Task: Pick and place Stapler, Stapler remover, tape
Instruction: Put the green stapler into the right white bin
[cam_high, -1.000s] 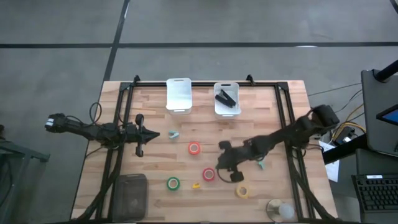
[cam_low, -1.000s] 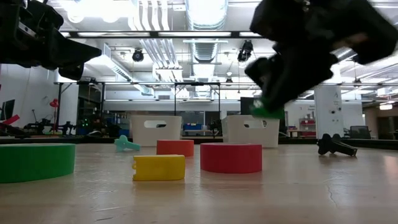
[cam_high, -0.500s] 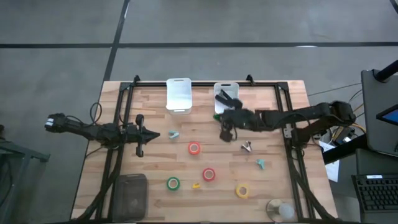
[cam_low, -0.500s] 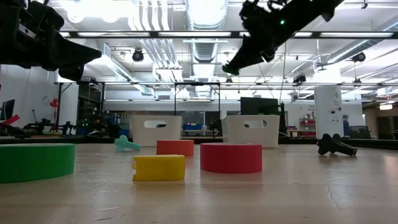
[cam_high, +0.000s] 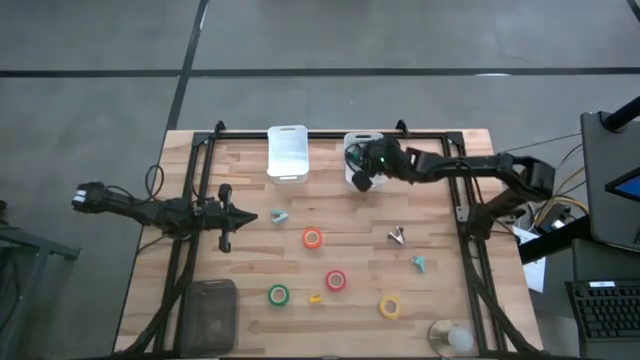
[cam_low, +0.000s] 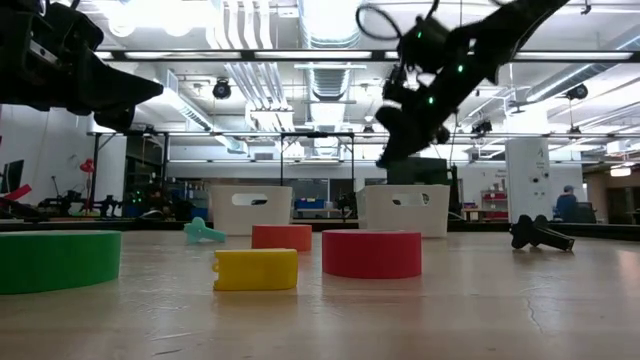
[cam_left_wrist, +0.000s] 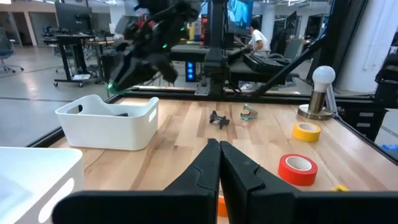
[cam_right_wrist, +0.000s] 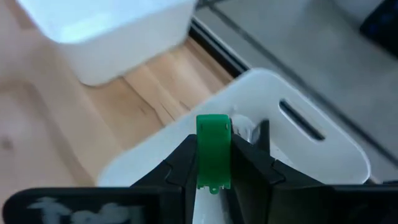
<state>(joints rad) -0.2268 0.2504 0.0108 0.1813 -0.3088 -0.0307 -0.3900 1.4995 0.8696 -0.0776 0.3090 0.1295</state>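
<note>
Butcher-block table (cam_high: 240, 270), black rail frame round its edges, grey concrete floor beyond. Landmark: the right white bin (cam_high: 350, 176) at the far edge. The stapler (cam_high: 357, 155) lies inside it. Right gripper (cam_high: 366, 160) hangs just above this bin, fingers clamped on a small green piece (cam_right_wrist: 213, 151). A second white bin (cam_high: 287, 153) sits beside it, toward the left arm. Tape rolls lie nearer the front than the bin: orange-red (cam_high: 313, 238), red, green (cam_high: 278, 295), yellow (cam_high: 390, 307). Left gripper (cam_high: 243, 216) waits well off to the bin's left, fingers pressed together, empty. Room behind: ceiling ducts, strip lights, desks, a seated person (cam_left_wrist: 255, 35).
</note>
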